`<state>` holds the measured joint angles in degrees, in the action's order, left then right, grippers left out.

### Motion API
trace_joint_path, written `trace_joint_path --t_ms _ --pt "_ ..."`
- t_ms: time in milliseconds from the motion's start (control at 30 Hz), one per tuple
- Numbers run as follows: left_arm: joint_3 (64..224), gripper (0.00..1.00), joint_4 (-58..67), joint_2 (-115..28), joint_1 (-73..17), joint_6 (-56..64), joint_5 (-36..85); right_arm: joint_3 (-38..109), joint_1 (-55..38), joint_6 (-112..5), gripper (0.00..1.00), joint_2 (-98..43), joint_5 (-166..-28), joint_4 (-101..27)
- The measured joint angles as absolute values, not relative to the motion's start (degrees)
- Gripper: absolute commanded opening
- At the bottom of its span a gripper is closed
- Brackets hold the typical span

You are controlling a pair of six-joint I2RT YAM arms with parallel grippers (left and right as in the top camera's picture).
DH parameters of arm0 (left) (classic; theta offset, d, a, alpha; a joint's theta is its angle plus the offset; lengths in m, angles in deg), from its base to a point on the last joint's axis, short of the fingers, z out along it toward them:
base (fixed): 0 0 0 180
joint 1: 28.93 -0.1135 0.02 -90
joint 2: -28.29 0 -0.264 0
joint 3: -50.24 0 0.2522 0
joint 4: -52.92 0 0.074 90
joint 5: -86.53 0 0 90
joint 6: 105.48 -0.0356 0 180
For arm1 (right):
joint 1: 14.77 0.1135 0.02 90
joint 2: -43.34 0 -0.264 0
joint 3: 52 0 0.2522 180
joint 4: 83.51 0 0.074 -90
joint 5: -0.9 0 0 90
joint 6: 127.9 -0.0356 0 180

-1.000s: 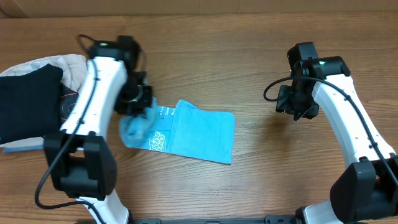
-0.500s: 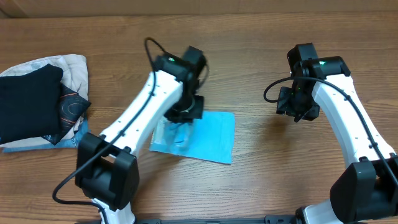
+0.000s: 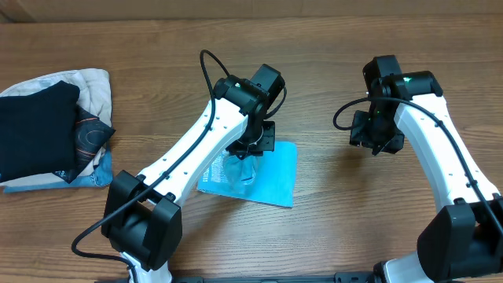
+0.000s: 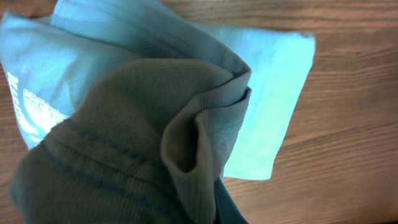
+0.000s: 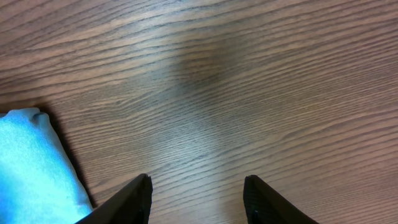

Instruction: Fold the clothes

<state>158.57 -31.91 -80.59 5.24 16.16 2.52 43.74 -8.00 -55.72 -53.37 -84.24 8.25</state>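
Note:
The clothes (image 3: 275, 177), a sky-blue T-shirt with white print, lie partly folded mid-table. My left gripper (image 3: 250, 149) hangs over the shirt's middle, shut on a bunched edge of the cloth (image 4: 155, 155), which is lifted and fills the left wrist view, hiding the fingers. Under that bunch the flat folded part (image 4: 267, 81) rests on the wood. My right gripper (image 3: 376, 140) hovers to the right of the shirt, open over bare wood (image 5: 198, 193). Only a corner of the shirt (image 5: 31, 168) shows at the lower left of the right wrist view.
A pile of folded garments, a black one (image 3: 35, 130) on a beige one (image 3: 90, 86), sits at the table's far left. Both arms' bases stand at the front edge. Wooden tabletop (image 3: 330, 228) surrounds the shirt.
My left arm has swung from the shirt's left end rightwards over its middle, pulling the gripped cloth across the rest. The right arm has not moved.

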Motion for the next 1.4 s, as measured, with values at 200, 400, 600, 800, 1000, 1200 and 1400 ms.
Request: trace_joint_path --t_ms 200,400,600,800,1000,1200,1400 --pt "158.6 0.38 -29.1 -80.6 5.5 17.2 4.8 43.7 -8.0 -55.7 0.51 -53.4 -84.2 8.3" --pt "158.6 0.41 -26.6 -80.6 6.0 17.0 10.3 43.7 -8.0 -55.7 0.51 -53.4 -84.2 8.3" --pt "158.6 0.40 -26.8 -80.6 5.5 12.5 12.3 43.7 -8.0 -55.6 0.52 -53.4 -84.2 8.3" --pt "158.6 0.41 -29.8 -80.6 -0.3 9.9 7.3 43.7 -8.0 -50.1 0.50 -53.4 -90.7 7.7" --pt "158.6 0.34 -27.8 -80.6 -8.7 9.1 -0.1 43.7 -4.7 -44.5 0.50 -53.4 -101.0 5.9" --pt "158.6 0.34 -26.3 -81.5 -13.8 8.2 -2.5 43.7 6.2 -43.1 0.51 -53.4 -103.9 0.6" --pt "158.5 0.35 -26.3 -86.1 -14.0 6.7 -2.7 43.7 17.3 -43.0 0.52 -55.6 -104.0 -5.5"
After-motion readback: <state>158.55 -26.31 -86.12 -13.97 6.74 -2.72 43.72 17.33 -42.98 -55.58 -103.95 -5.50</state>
